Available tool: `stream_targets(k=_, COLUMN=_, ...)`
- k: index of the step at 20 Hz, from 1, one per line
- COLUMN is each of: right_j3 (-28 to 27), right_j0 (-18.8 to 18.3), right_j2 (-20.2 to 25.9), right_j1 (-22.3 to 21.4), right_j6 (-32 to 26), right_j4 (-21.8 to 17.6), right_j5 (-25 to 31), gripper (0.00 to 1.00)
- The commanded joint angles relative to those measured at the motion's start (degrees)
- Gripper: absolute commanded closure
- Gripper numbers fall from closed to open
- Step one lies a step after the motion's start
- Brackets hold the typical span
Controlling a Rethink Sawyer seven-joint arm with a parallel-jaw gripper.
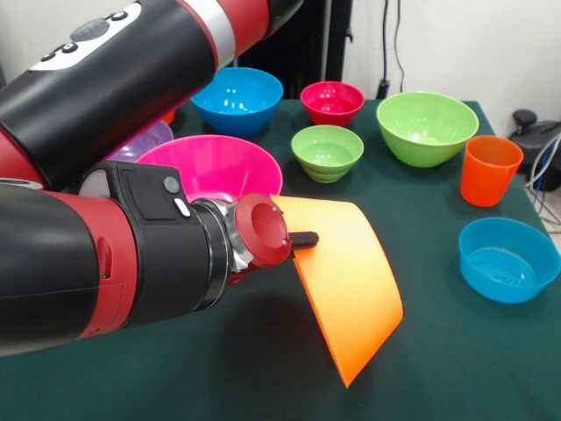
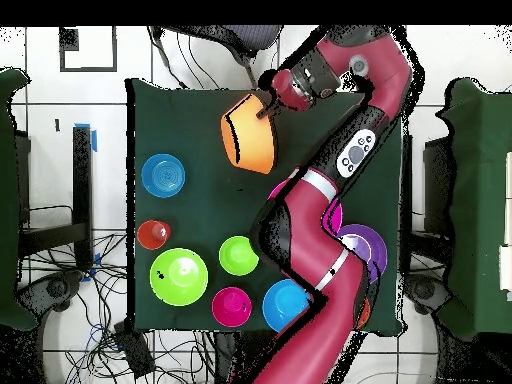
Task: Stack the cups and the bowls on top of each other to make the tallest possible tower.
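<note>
My gripper (image 1: 302,239) is shut on the rim of the large orange bowl (image 1: 351,285) and holds it tipped on its side above the table, near the front edge; both also show in the overhead view, the gripper (image 2: 268,108) and the bowl (image 2: 248,135). The large pink bowl (image 1: 210,165) stands just behind it. The orange cup (image 1: 489,169) stands upright at the right. A small blue bowl (image 1: 508,260), a medium green bowl (image 1: 427,128), a small green bowl (image 1: 327,152), a small red bowl (image 1: 332,103) and a medium blue bowl (image 1: 237,99) stand separately.
A purple bowl (image 1: 140,140) is mostly hidden behind my arm, which fills the left of the front view. The dark green table (image 1: 438,368) ends close to the cup on the right. Cables hang behind the table.
</note>
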Motion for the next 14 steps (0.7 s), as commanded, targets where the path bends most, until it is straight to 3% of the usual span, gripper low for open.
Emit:
stream_targets(k=1, right_j3=-10.52, right_j0=-0.38, right_j2=-3.67, right_j1=2.05, right_j6=-19.47, right_j4=-8.66, right_j5=-4.04, gripper=1.00)
stream_targets(k=14, right_j3=-10.98, right_j0=-0.93, right_j2=-1.44, right_j1=2.95, right_j6=-19.61, right_j4=-10.22, right_j5=-4.82, gripper=1.00)
